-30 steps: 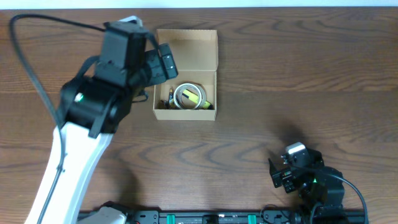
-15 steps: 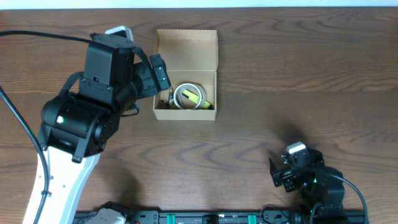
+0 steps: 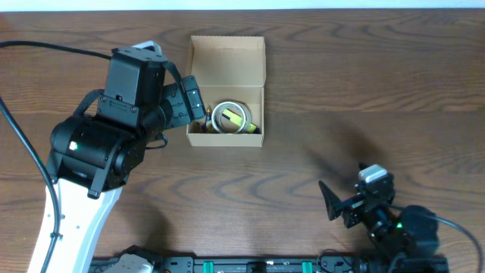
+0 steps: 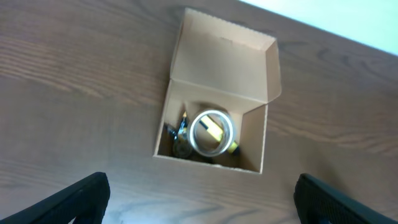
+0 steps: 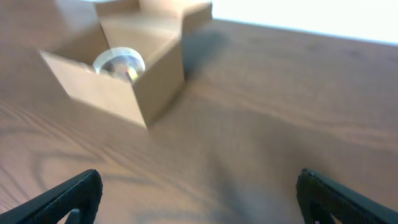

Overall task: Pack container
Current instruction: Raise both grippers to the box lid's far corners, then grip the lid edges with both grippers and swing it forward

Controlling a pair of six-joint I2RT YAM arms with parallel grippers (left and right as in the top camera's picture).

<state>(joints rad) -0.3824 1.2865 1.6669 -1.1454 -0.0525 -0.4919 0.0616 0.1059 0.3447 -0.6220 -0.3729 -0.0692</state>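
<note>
The tan cardboard container (image 3: 226, 138) sits on the table at centre back with its flap lid (image 3: 227, 61) open and lying back. Inside lie a clear tape roll with a yellow piece (image 3: 230, 117) and a small dark item beside it. The container also shows in the left wrist view (image 4: 205, 163) and the right wrist view (image 5: 118, 93). My left gripper (image 3: 191, 97) is open and empty, just left of the container. Its fingertips frame the container in the left wrist view (image 4: 200, 199). My right gripper (image 3: 337, 206) is open and empty at the front right, well away from the container.
The wooden table (image 3: 341, 91) stretches round the container. A black cable (image 3: 30, 57) loops at the back left. The table's front rail (image 3: 250, 265) runs along the near edge.
My left arm has drawn back to the left, away from over the container. My right gripper has risen and turned toward the container.
</note>
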